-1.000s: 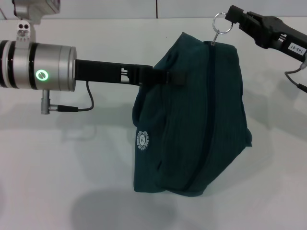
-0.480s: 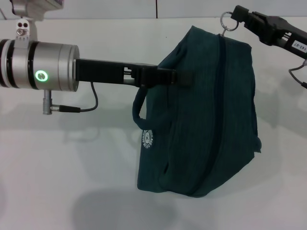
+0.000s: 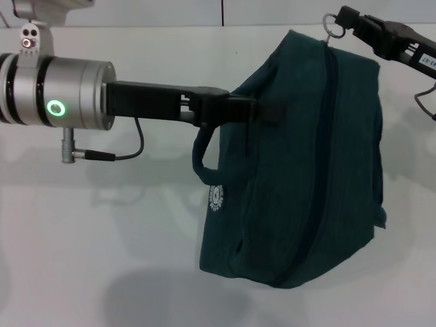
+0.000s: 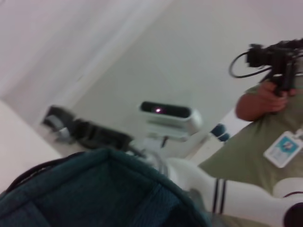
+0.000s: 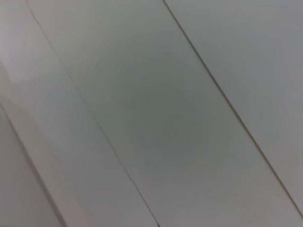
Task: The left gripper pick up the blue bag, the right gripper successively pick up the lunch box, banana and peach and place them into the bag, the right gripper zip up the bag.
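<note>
The blue bag (image 3: 300, 170) hangs in the air above the white table, its zipper running down the middle and looking closed. My left gripper (image 3: 262, 111) reaches in from the left and is shut on the bag's upper side strap. A handle loop (image 3: 201, 160) hangs below it. My right gripper (image 3: 340, 22) is at the bag's top corner, shut on the metal zipper ring (image 3: 331, 27). The bag's top also shows in the left wrist view (image 4: 94, 194). The lunch box, banana and peach are not in view. The right wrist view shows only a plain grey panelled surface.
The white table (image 3: 102, 238) lies under the bag, which casts a shadow on it. A cable (image 3: 116, 153) hangs under my left arm. In the left wrist view a person (image 4: 265, 137) stands beyond my right arm and its wrist camera (image 4: 165, 113).
Both grippers and the bag have moved to the right and slightly up. The bag has swung and the handle loop now hangs free below the left gripper.
</note>
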`<action>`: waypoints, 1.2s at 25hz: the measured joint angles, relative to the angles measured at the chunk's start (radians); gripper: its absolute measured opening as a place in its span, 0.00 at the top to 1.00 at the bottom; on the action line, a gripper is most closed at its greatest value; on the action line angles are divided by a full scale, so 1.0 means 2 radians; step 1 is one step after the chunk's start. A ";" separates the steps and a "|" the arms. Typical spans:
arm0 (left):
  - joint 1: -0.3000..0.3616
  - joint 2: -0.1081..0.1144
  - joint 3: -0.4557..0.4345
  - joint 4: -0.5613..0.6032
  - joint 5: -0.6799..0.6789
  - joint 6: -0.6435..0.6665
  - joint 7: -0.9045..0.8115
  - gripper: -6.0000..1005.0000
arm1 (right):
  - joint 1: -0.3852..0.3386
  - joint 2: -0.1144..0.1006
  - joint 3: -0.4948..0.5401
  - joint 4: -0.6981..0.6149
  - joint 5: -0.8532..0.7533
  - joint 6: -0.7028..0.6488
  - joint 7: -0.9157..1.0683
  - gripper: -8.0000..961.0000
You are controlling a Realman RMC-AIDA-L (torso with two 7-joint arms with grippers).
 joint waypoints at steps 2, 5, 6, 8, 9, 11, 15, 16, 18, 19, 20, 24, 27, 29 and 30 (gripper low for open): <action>0.000 0.000 0.000 0.000 -0.010 0.010 0.005 0.96 | 0.000 -0.001 0.000 0.003 -0.001 0.004 0.004 0.99; 0.000 0.000 0.000 0.000 -0.016 0.019 0.008 0.96 | 0.002 -0.001 -0.001 0.010 -0.001 0.008 0.009 0.99; 0.000 0.000 0.000 0.000 -0.018 0.021 0.009 0.96 | 0.003 -0.001 -0.002 0.011 -0.001 0.010 0.010 0.99; 0.000 0.000 0.000 0.000 -0.021 0.025 0.010 0.96 | 0.003 -0.001 -0.003 0.012 -0.002 0.012 0.010 0.99; 0.000 0.000 0.000 0.000 -0.024 0.027 0.012 0.96 | 0.003 -0.001 -0.003 0.012 -0.002 0.013 0.010 0.99; 0.000 0.001 0.000 0.000 -0.026 0.027 0.013 0.96 | 0.003 0.000 -0.002 0.012 -0.002 0.014 0.011 0.99; 0.001 0.001 -0.005 0.000 -0.031 0.023 0.014 0.96 | 0.001 0.001 -0.001 0.012 -0.001 0.018 0.009 0.98; 0.001 0.001 -0.005 0.000 -0.034 0.022 0.014 0.96 | 0.000 0.001 -0.001 0.012 0.000 0.018 0.008 0.98; 0.002 0.001 -0.005 0.000 -0.041 0.019 0.015 0.96 | -0.003 0.000 0.000 0.012 0.001 0.019 0.007 0.97; 0.003 0.001 -0.005 0.000 -0.044 0.016 0.016 0.96 | -0.004 0.000 0.002 0.012 0.001 0.019 0.008 0.96; 0.004 0.000 -0.005 -0.001 -0.046 0.010 0.017 0.96 | -0.007 -0.001 0.006 0.012 0.001 0.020 0.009 0.93; 0.004 -0.006 -0.002 -0.004 -0.048 -0.038 0.017 0.96 | -0.028 -0.007 0.032 0.010 0.000 0.018 0.014 0.79; 0.004 -0.010 0.007 -0.009 -0.047 -0.082 0.018 0.96 | -0.044 -0.015 0.046 0.010 0.001 0.013 0.017 0.72; 0.003 -0.010 0.012 -0.018 -0.047 -0.105 0.019 0.96 | -0.057 -0.018 0.057 0.009 0.001 0.009 0.017 0.68; 0.002 -0.011 0.014 -0.023 -0.047 -0.118 0.020 0.96 | -0.062 -0.018 0.062 0.008 0.001 0.005 0.017 0.66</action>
